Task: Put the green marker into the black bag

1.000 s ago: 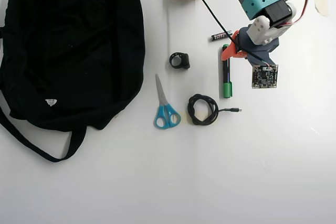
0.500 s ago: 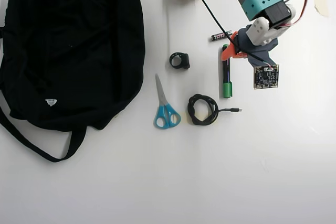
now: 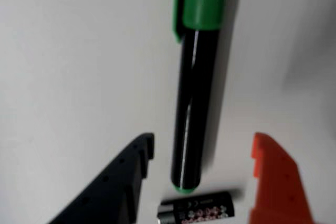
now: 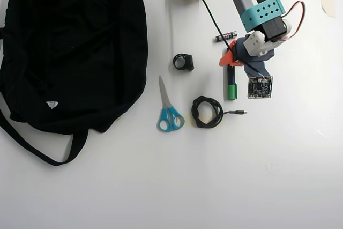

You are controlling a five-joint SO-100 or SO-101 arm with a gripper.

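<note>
Green marker (image 3: 195,93), a slim pen with a glossy black barrel, a bright green cap and a thin green ring at its blunt end, lies flat on the white table (image 4: 278,159). In the wrist view it runs lengthwise between the gripper's (image 3: 202,153) two spread fingers, dark blue on the left and orange on the right, neither touching it. The cap is cut off by the top edge there. A small black AAA battery (image 3: 202,209) lies crosswise just past the marker's blunt end, blurred and partly cropped. In the overhead view the arm covers the marker's upper half; only the cap end (image 4: 231,88) shows. The large soft black fabric bag (image 4: 69,52) lies well apart at the left, its top cut off.
</note>
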